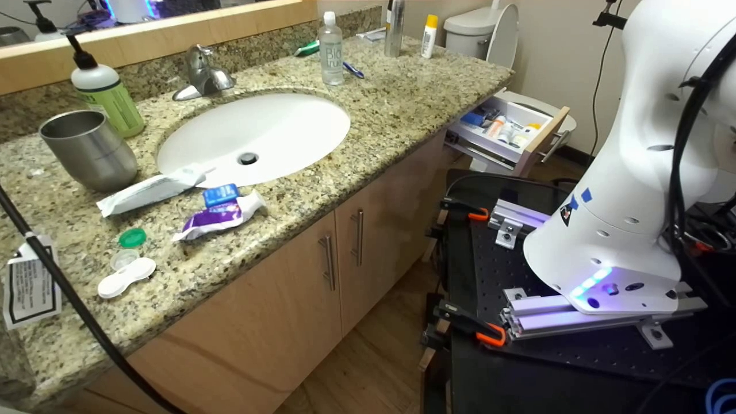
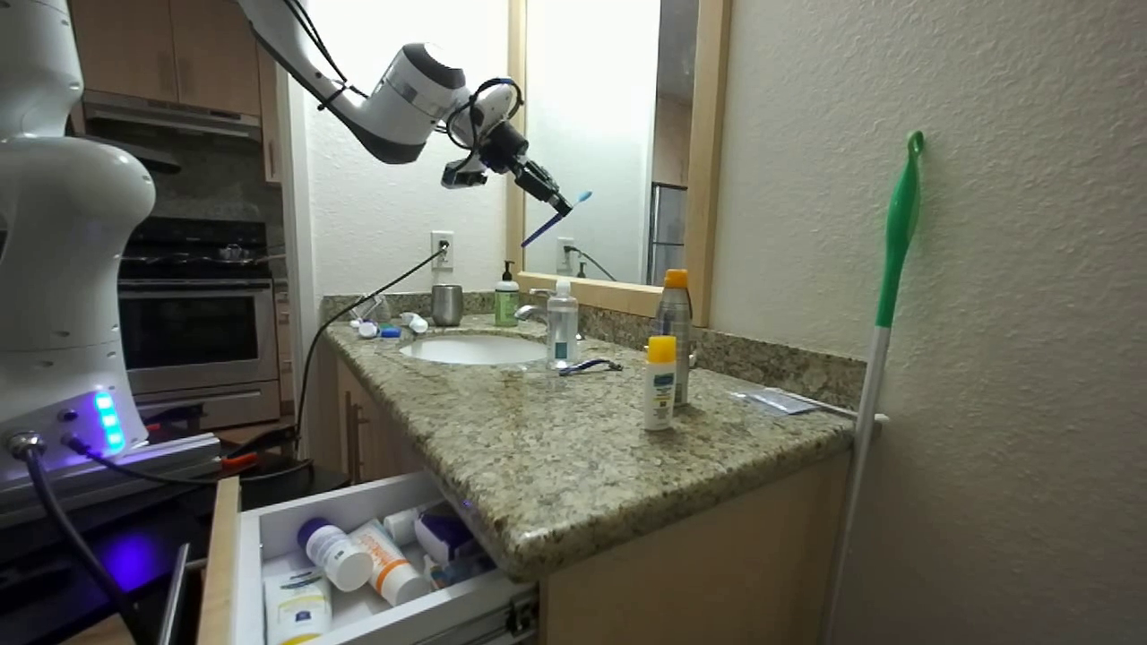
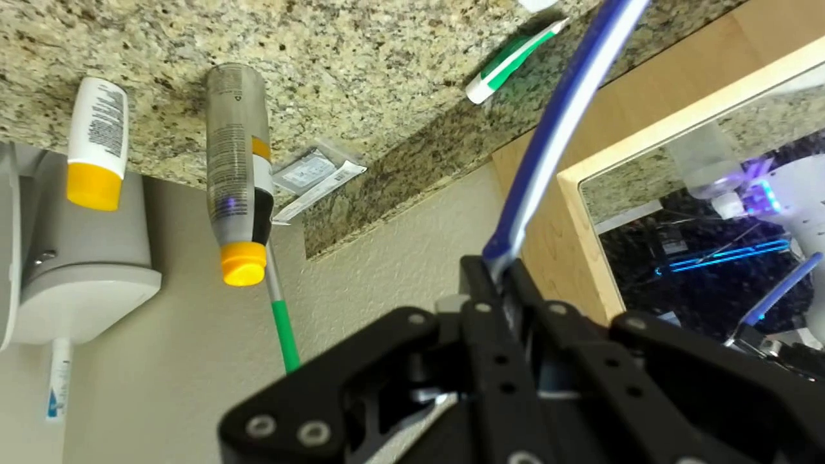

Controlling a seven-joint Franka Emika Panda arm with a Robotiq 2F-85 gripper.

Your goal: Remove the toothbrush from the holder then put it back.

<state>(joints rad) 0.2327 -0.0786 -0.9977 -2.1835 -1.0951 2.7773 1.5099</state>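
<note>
Gripper (image 3: 496, 264) pinching blue toothbrush (image 3: 559, 119), clear bottle (image 1: 332, 54) beside sink (image 1: 287, 126), soap pump (image 1: 118, 106) near steel cup (image 1: 95, 152), open drawer (image 2: 219, 564)

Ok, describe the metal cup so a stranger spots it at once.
Find the speckled counter, then the white sink set into it. Beside it, next to the green pump bottle, stands the metal cup. Unlike that bottle, it has bare grey sides and an open top.

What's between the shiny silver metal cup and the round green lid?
One end of a flattened white tube, then a strip of speckled stone counter before the lid; that shows in an exterior view.
</note>
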